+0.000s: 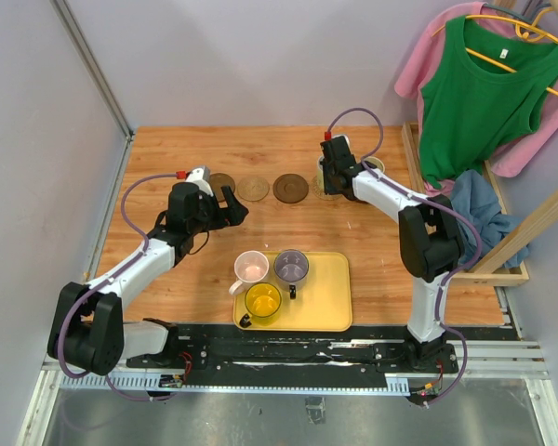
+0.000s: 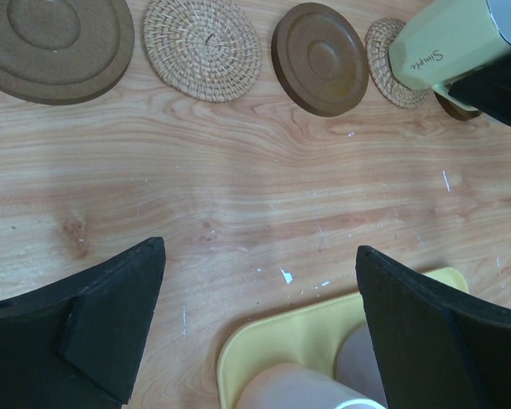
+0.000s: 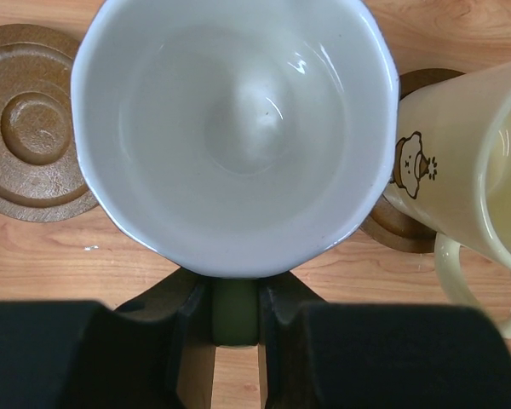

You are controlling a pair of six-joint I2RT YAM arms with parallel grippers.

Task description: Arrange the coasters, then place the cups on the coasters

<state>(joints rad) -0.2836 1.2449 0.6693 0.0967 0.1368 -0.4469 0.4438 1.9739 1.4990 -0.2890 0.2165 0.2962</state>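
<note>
Five coasters lie in a row at the back: dark brown, woven tan, dark brown, woven tan, and dark brown under the cream cup. My right gripper is shut on the handle of the pale green-white cup, which stands upright over the second woven coaster; whether it touches it I cannot tell. My left gripper hangs open and holds nothing, between the coaster row and the tray. The pink cup, purple-grey cup and yellow cup stand on the tray.
The rectangular yellow tray sits at the near middle of the wooden table. Grey walls close the left and back. A wooden rack with hanging clothes and a blue cloth stands at the right edge.
</note>
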